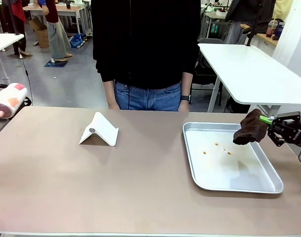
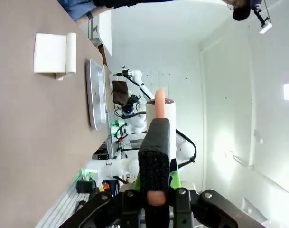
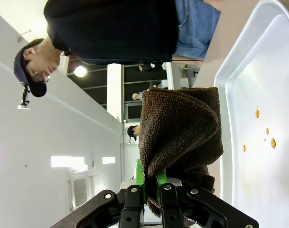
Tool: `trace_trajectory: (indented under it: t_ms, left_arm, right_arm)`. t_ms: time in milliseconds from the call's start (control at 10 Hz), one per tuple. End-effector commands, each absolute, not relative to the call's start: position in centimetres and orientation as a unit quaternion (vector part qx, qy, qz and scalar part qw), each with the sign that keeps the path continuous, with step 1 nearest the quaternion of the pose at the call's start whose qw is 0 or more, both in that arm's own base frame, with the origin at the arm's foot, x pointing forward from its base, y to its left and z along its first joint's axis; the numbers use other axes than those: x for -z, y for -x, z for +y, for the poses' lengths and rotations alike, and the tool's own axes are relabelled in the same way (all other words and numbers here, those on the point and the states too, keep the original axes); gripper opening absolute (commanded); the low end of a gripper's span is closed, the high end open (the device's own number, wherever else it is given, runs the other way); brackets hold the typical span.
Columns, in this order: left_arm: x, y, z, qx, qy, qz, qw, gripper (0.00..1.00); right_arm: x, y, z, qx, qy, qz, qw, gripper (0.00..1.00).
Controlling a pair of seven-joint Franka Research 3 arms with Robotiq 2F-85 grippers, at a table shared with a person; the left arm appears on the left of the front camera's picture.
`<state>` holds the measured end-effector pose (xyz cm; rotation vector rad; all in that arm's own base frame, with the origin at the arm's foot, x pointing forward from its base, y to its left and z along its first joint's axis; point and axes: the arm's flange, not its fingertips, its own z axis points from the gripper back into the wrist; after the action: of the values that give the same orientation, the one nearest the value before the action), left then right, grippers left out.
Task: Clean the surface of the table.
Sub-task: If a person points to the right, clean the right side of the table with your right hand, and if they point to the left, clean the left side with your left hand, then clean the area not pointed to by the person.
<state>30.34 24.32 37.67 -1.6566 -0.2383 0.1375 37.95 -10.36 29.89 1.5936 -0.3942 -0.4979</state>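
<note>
Right end effector (image 1: 263,120) grips brown cloth (image 1: 250,128) (left end effector (image 2: 156,137), white roll (image 1: 11,100)).

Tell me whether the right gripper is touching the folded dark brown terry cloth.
Touching. Right wrist view shows the brown cloth clamped between the right gripper's jaws.

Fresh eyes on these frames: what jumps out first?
The right gripper holds a bunched dark brown cloth in the air over the right side of the silver tray, which has a few orange specks in it. At the left edge of the table the left gripper grips a white roll by its pinkish stem. A white folded stand sits mid-table, before a person in black.
</note>
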Motion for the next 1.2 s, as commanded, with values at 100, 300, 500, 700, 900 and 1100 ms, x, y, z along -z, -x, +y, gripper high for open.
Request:
trace_trajectory:
  t_ms: [100, 300, 500, 700, 900, 1100]
  left_arm:
    - [-36.1, -25.7, 28.5, -0.035, 0.746, -0.136, 0.652, 0.22]
    - [-34.5, -24.5, 30.5, -0.05, 0.728, -0.16, 0.664, 0.22]
    - [-35.5, -26.1, 25.9, -0.054, 0.737, -0.133, 0.66, 0.22]
    - [-35.5, -26.1, 25.9, -0.054, 0.737, -0.133, 0.66, 0.22]
    - [-35.5, -26.1, 25.9, -0.054, 0.737, -0.133, 0.66, 0.22]
    - [-35.5, -26.1, 25.9, -0.054, 0.737, -0.133, 0.66, 0.22]
  right_arm:
    - [-30.7, -38.0, -10.2, 0.221, -0.705, -0.17, 0.652, 0.0]
    - [-30.7, -38.0, -10.2, 0.221, -0.705, -0.17, 0.652, 0.0]
    - [-30.7, -38.0, -10.2, 0.221, -0.705, -0.17, 0.652, 0.0]
    - [-30.7, -38.0, -10.2, 0.221, -0.705, -0.17, 0.652, 0.0]
    - [-30.7, -38.0, -10.2, 0.221, -0.705, -0.17, 0.652, 0.0]
    - [-30.7, -38.0, -10.2, 0.221, -0.705, -0.17, 0.652, 0.0]
